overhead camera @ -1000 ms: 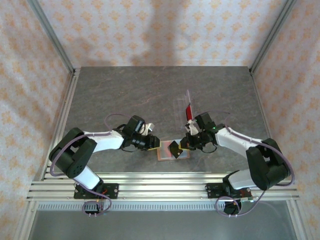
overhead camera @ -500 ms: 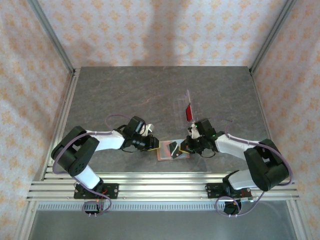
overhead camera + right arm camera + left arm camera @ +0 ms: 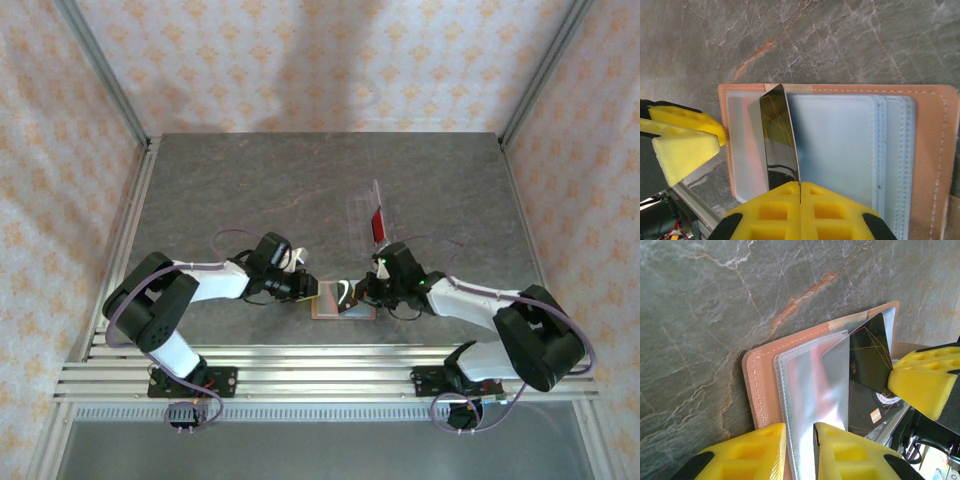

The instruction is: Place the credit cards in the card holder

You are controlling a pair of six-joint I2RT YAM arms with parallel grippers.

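At the near edge of the table (image 3: 250, 190), the right gripper (image 3: 362, 293) is feeding the black card (image 3: 780, 140) into the open card holder (image 3: 335, 300).

Its jaws are clamping fully shut on the card's near end, and the card is standing on edge with its far corner reaching over a clear sleeve. The left gripper (image 3: 800, 432) is closing on the holder's edge, jaws nearly together, and is pinning it flat. Next, I judge, the card is needing to tip flat and slide in under the sleeve's lip. The sleeve film may be buckling. The clear stand (image 3: 370, 215) is sitting well apart behind.
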